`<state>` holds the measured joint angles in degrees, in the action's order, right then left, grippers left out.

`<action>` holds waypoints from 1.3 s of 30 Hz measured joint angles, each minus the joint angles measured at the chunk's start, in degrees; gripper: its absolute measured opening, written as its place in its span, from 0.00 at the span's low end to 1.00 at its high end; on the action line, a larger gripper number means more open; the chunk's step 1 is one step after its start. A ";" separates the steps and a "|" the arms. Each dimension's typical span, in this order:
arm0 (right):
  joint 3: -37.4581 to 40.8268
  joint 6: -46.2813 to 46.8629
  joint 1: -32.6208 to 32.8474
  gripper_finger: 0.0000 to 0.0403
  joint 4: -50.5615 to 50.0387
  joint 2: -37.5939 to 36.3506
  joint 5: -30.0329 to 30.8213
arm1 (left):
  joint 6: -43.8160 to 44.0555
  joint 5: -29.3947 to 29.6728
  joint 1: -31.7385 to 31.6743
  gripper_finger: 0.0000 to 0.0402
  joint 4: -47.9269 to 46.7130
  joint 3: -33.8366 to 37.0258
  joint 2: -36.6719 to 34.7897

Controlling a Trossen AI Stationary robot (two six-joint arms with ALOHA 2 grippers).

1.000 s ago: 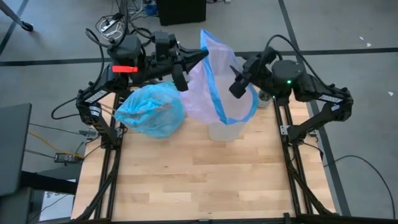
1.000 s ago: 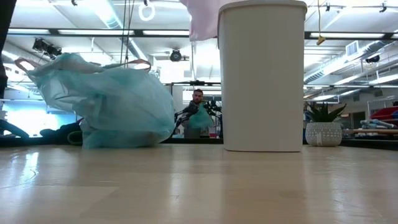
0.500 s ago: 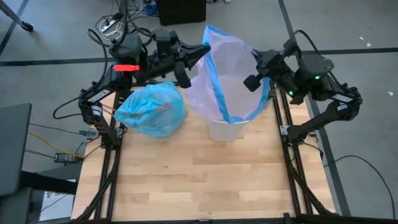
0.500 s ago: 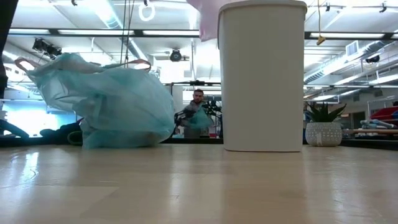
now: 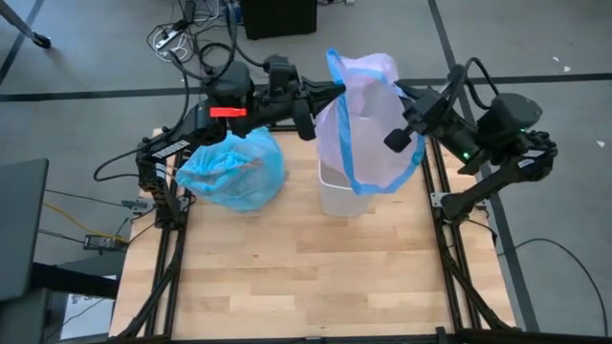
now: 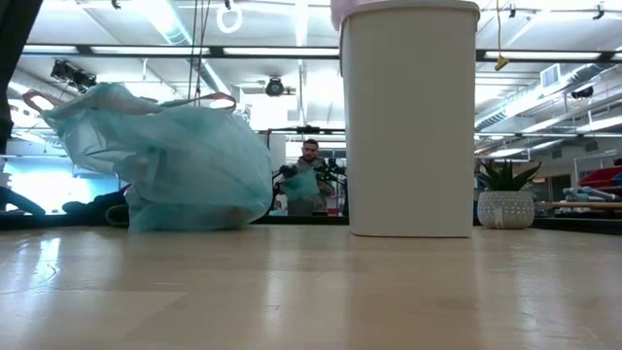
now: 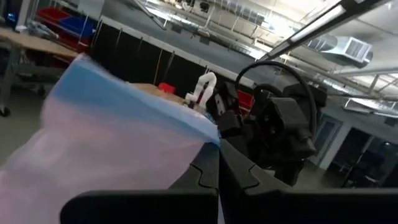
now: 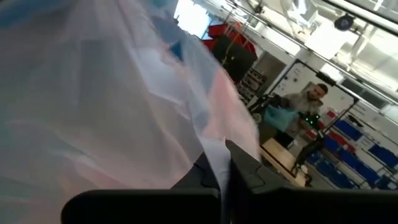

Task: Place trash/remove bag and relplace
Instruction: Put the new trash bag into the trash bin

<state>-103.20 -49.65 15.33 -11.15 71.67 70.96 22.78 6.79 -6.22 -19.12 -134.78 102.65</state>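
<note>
High view: the crinkly light-blue translucent bag (image 5: 231, 169) lies knotted just beside the white plastic bin (image 5: 341, 199), above which the left gripper (image 5: 337, 89) and right gripper (image 5: 403, 96) each pinch the blue-rimmed pale pink translucent bag (image 5: 365, 129).

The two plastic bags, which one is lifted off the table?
The pale pink bag with the blue rim, held above the white bin; the light-blue bag sits on the table.

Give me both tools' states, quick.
Left tool: shut on the pink bag's rim, above the bin.
Right tool: shut on the pink bag's opposite rim.
</note>
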 joint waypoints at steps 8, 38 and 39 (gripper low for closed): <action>0.00 3.65 6.22 0.00 0.14 -1.83 1.44 | 1.54 1.83 1.93 0.00 -0.95 0.00 -0.15; 1.35 53.28 -0.95 0.00 -33.93 -5.43 -31.75 | 3.01 29.17 9.09 0.00 -28.45 0.00 2.68; 1.81 54.07 -2.24 0.00 -34.00 -5.07 -34.56 | 2.79 30.23 9.37 0.00 -28.89 0.00 2.84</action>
<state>-101.39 4.42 13.09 -45.15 66.60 36.40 25.57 37.02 3.15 -48.01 -134.78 105.49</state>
